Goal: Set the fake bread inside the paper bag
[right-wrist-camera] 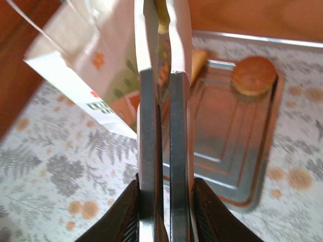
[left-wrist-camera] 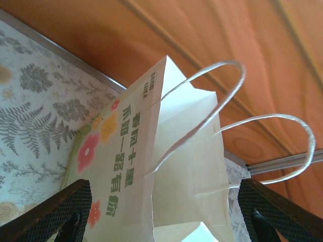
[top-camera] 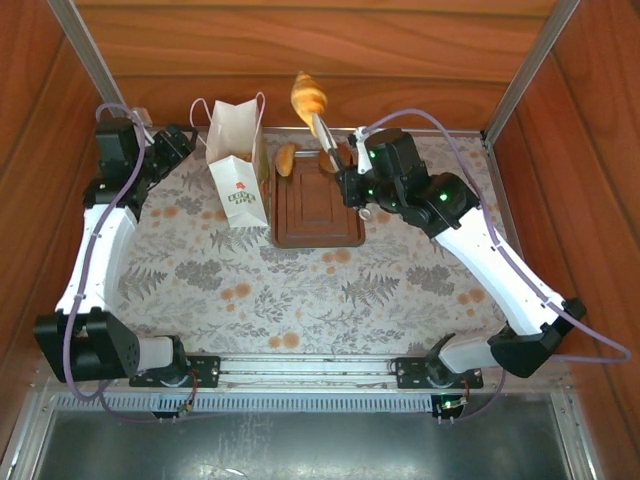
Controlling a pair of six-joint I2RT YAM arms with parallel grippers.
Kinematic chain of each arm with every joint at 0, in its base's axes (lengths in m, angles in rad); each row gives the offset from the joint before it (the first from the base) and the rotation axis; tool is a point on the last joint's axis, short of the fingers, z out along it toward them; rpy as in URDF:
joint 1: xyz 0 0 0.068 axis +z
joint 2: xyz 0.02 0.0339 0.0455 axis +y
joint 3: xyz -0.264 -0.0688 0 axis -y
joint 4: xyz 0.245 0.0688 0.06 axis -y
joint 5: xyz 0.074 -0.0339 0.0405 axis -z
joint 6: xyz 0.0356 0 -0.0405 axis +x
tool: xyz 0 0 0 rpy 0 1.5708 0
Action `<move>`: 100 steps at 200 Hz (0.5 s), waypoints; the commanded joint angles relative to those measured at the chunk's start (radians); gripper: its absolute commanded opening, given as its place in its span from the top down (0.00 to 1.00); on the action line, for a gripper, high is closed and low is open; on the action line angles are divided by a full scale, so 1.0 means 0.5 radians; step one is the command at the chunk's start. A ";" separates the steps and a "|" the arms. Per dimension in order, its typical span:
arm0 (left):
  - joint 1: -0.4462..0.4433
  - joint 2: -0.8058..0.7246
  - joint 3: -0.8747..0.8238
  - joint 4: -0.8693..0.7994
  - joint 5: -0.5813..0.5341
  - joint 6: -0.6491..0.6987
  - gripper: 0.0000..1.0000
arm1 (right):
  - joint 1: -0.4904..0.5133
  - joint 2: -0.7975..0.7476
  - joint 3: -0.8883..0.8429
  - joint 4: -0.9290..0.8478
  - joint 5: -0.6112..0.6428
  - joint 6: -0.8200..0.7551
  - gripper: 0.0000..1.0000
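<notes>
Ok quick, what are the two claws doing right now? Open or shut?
Left claw: open, with nothing in between.
Right claw: shut on the tongs, which pinch a croissant.

A: What stands around the surface?
B: Reddish-brown wood-panelled walls on three sides, the grain running across the back one. Two metal posts slant up at the far corners.
A: And the surface itself?
B: A pale cloth covers it, printed with grey ferns and orange flowers. A metal rail runs along the near edge, and nearer still lies a dull grey metal sheet.
A: The light?
B: Bright and even, with a soft sheen on the back wall.
</notes>
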 commanded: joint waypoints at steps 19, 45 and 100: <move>-0.027 0.106 0.040 0.049 0.062 -0.034 0.23 | 0.136 0.166 0.344 0.220 -0.112 -0.069 0.79; -0.051 0.175 0.047 0.088 0.082 -0.058 0.25 | 0.209 0.348 0.533 0.234 -0.164 -0.080 0.79; -0.079 0.295 0.005 0.238 0.105 -0.147 0.33 | 0.291 0.822 0.928 0.034 -0.120 -0.038 0.79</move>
